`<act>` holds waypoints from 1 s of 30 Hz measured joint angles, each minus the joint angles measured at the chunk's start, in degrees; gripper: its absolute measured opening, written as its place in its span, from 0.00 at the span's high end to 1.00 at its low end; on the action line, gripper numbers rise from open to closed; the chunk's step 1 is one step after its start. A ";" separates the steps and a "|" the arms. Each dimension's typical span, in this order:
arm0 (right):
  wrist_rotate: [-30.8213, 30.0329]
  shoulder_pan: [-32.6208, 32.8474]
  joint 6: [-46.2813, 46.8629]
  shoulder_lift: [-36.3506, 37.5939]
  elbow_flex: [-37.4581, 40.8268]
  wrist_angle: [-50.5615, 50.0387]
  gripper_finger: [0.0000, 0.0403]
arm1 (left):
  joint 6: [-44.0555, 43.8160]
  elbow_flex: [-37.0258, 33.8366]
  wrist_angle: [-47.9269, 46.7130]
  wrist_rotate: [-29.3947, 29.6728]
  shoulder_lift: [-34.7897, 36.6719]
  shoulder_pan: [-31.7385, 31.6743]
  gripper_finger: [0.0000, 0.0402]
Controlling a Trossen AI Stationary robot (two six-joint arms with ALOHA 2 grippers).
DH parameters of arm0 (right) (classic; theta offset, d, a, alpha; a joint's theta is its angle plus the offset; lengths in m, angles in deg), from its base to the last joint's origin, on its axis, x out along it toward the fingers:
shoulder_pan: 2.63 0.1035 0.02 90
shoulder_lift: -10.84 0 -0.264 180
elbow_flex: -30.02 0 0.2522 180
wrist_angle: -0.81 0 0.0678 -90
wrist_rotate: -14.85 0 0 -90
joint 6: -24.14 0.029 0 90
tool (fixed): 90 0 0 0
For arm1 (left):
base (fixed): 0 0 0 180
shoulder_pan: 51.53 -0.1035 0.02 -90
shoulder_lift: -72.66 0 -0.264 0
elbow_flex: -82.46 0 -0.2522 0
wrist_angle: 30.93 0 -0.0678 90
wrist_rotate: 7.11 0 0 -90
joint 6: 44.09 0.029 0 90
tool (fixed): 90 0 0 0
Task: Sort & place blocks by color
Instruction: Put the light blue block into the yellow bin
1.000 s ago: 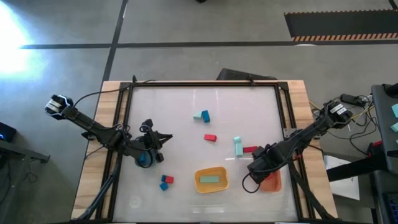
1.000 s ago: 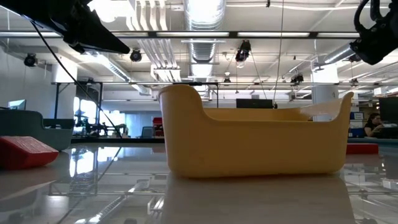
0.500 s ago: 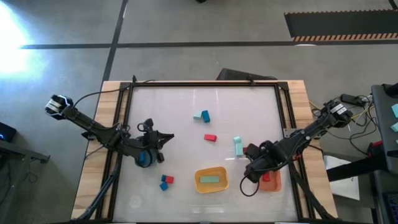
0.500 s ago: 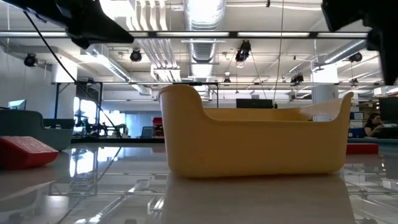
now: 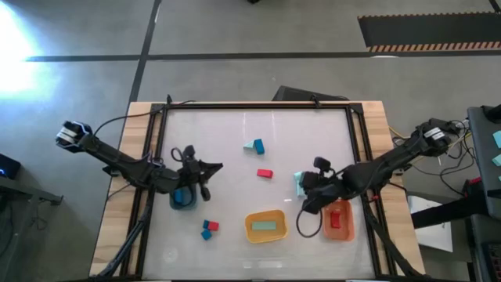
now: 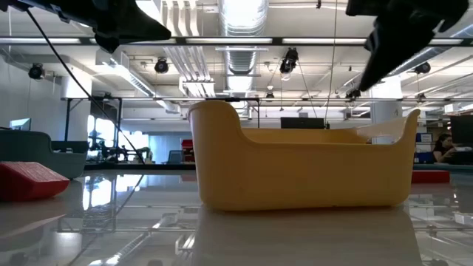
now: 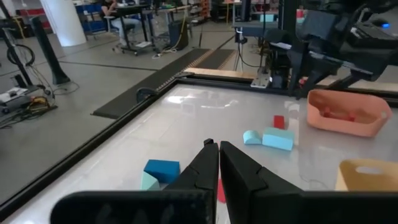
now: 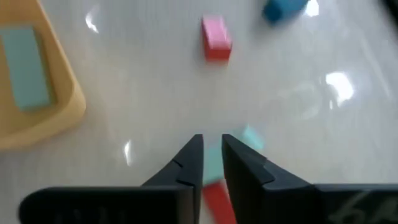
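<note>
Right pincer (image 5: 308, 190): fingers nearly together with a thin gap, nothing between them, well above the worktop (image 5: 235, 129) just beside the orange bin (image 5: 338, 220).
Under the right pincer: a mint block (image 8: 251, 138) and a red block (image 8: 216, 200) show past its fingertips; the arm hides most of both from above.
Ahead of the right pincer: a lone red block (image 5: 264, 173), and farther on a mint and blue pair (image 5: 254, 146).
To its side: the yellow bin (image 5: 265, 226) with a mint bar (image 5: 264, 225) lying inside.
Left pincer (image 5: 205, 174): fingers pressed together, empty, past the grey-blue bin (image 5: 182, 198), which the arm partly covers.
Near the left pincer: a small cluster of red and blue blocks (image 5: 208, 229), between it and the yellow bin.
Hard to make out: the low view is filled by the yellow bin's wall; the orange bin holds something red (image 5: 337, 219), shape unclear.
</note>
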 joint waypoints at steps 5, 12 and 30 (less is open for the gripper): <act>-0.69 -4.00 -13.95 8.05 7.70 16.93 0.96 | -0.08 1.14 1.11 -2.44 -2.99 -2.52 1.00; -0.20 -6.70 -27.73 20.01 20.41 43.05 0.98 | -0.06 5.35 0.88 -14.57 -9.74 -10.29 1.00; -0.06 -6.69 -32.80 28.21 26.80 49.48 0.98 | 4.58 18.37 -8.76 -39.58 -32.38 -36.23 1.00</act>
